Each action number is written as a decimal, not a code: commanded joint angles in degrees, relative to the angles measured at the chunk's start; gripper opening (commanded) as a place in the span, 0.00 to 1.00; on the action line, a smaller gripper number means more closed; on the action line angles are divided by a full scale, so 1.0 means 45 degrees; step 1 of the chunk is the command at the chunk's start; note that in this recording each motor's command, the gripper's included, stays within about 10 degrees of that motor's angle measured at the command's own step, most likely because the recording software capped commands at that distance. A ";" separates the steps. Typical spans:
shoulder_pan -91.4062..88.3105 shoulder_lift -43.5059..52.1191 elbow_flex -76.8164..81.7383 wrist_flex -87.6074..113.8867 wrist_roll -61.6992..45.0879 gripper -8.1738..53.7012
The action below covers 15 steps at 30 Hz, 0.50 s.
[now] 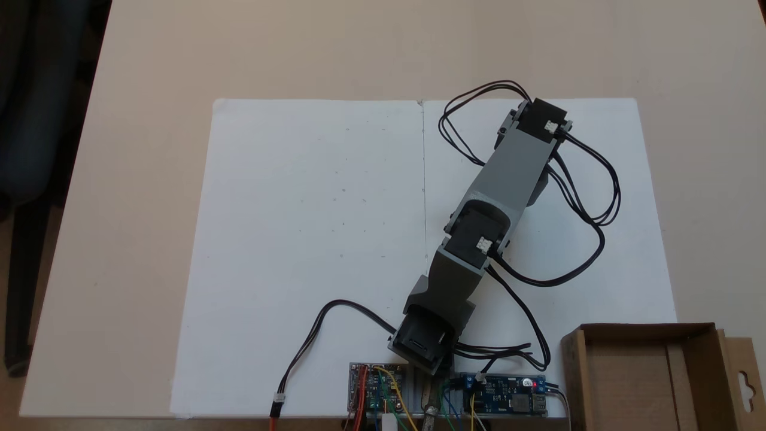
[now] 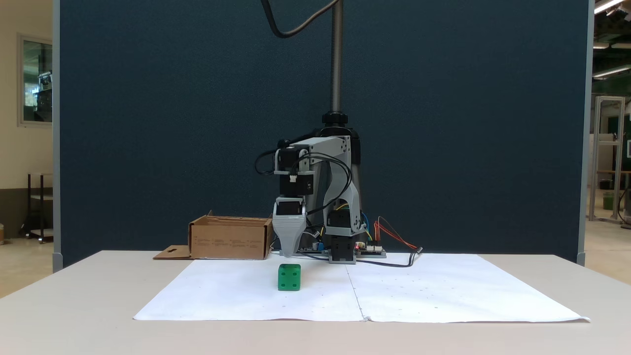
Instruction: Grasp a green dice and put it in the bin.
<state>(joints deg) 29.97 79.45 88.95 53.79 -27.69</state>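
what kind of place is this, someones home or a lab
Probably a lab or shared workshop, not a home. A dark blue partition panel stands behind the table, bare circuit boards sit at the arm's base, and ceiling strip lights and metal racks show beyond.

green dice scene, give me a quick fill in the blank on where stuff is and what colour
1. The dice on the sheet is ____ in colour.
2. The dice rests on a white ____ spread over the table.
3. The bin is made of brown ____.
4. In the fixed view facing the arm, the bin stands to the ____ of the gripper.

Missing words: green; paper sheet; cardboard; left
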 commanded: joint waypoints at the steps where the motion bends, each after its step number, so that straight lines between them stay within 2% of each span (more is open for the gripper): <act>1: 0.0098 0.0703 -0.0039 -0.0312 -0.1250 0.83; 15: 0.0098 0.0684 0.0273 -0.1035 -0.1133 0.83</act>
<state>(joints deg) 29.97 79.45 91.05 51.24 -27.69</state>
